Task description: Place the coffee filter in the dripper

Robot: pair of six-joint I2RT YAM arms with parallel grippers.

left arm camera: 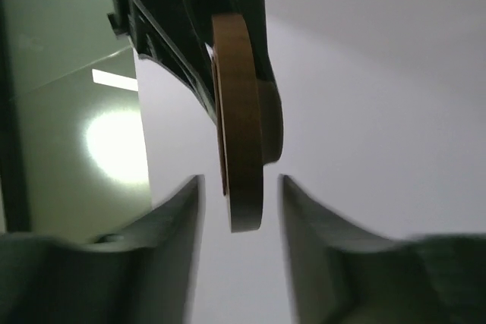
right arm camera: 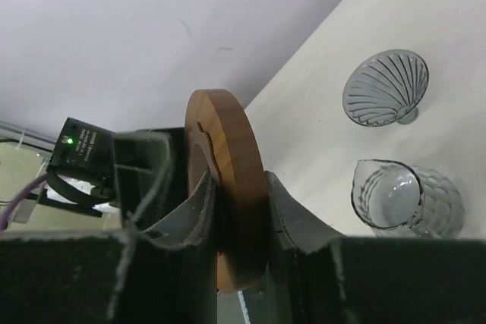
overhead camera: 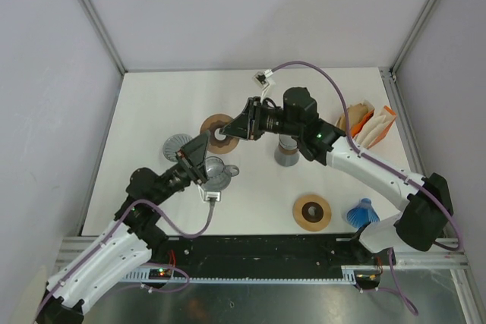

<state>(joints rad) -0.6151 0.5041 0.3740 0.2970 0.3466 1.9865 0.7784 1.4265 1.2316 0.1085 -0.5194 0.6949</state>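
A: How do your grippers stand?
B: Your right gripper point(right arm camera: 239, 214) is clamped on the wooden ring point(right arm camera: 231, 149). Your left gripper point(left arm camera: 241, 187) is parted, its 2 fingers flanking that ring without touching.
A: And the coffee filters point(overhead camera: 364, 123)?
B: Stacked at the table's point(overhead camera: 250, 96) 2 o'clock, well apart from the grey dripper point(overhead camera: 176, 146) at 9 o'clock.

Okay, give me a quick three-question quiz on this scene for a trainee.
1. True or false: the right claw is shut on the wooden ring.
2. How many wooden rings show in the top view? A one, B two, C three.
3. On which side of the table do the coffee filters stand?
Key: 1 true. 2 B: the held one and a second ring lying nearer the arm bases. 3 right.
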